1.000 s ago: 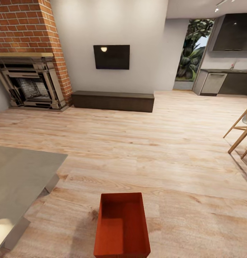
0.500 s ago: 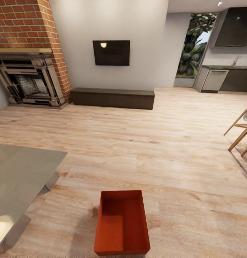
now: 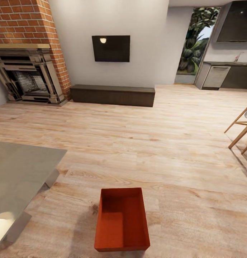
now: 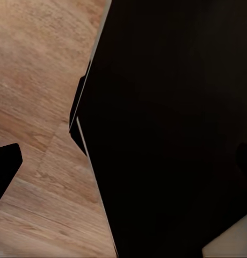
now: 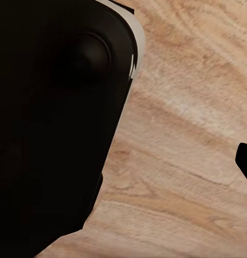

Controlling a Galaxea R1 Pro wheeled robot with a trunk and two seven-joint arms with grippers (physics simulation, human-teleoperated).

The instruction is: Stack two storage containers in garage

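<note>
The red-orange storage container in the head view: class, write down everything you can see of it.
The storage container is a plain red-orange rectangular box with straight sides and no lid. It looks smooth and matte, and its inside is empty. It stands upright on the light wood plank floor, its long side running away from the camera, low in the picture near the middle. Nothing but the floor touches it. A grey low table stands apart, off to its left.

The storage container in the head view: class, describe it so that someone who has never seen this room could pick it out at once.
Start at the brick fireplace at the far left, then come down the light wood floor to the near edge of the picture. There, right of the grey table, sits the storage container: a red-orange, lidless, empty rectangular box, the only brightly coloured thing on the planks.
</note>
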